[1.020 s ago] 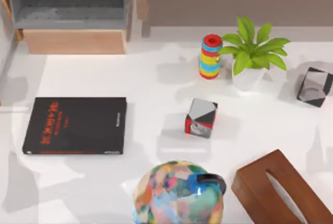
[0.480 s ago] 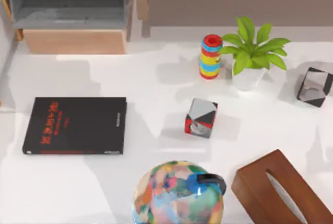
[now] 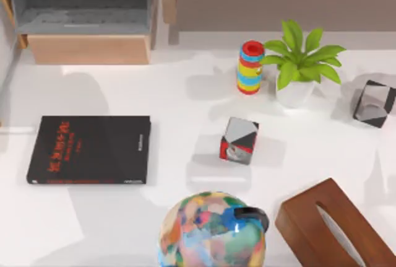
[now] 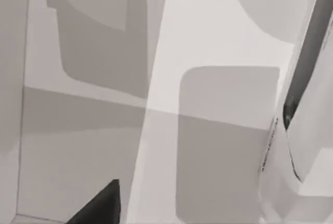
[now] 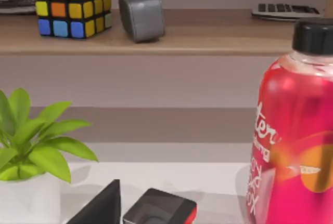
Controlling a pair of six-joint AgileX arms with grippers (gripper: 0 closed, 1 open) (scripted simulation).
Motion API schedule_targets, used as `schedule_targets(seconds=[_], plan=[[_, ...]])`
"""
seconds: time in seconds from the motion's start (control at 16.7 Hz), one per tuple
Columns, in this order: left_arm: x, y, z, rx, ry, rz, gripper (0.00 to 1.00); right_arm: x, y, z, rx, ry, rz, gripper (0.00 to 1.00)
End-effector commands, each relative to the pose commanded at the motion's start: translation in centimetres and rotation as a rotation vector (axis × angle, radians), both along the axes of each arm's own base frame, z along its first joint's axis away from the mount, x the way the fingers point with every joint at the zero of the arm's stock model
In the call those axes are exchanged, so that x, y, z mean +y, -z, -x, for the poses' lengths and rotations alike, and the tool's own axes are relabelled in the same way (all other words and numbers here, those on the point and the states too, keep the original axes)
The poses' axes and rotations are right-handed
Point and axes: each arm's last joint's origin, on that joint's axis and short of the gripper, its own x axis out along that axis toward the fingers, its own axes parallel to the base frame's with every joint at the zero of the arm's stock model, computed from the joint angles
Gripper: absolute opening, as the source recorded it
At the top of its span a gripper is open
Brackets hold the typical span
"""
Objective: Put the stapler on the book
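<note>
Black book: lies flat at table's 9 o'clock. Jaw state of both grippers: cannot tell. Risk: the red-grey-black cube at centre is mistaken for the stapler.

black book flat, table's left

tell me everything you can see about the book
The book is a flat black rectangle lying closed on the white table, toward its left side, cover up. Red characters run along the left part of the cover, and a short line of small white print sits near its right edge. A thin reddish strip shows along the near edge. Its long sides run across the table. Nothing rests on it or touches it; the cube stands apart to its right.
</note>
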Motion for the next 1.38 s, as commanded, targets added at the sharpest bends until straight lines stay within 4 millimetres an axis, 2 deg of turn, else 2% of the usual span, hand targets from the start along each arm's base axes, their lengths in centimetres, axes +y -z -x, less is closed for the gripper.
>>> schedule_targets(seconds=[0.48, 0.96, 1.38], plan=[[-0.7, -1.3, -1.1, -0.055, 0.143, 0.021, 1.00, 0.0, 0.0, 0.0, 0.000, 0.000, 0.000, 1.00], [-0.4, -1.4, -0.9, -0.058, 0.143, 0.019, 1.00, 0.0, 0.0, 0.0, 0.000, 0.000, 0.000, 1.00], [0.0, -0.6, -0.4, -0.055, 0.148, 0.022, 1.00, 0.0, 0.0, 0.0, 0.000, 0.000, 0.000, 1.00]])
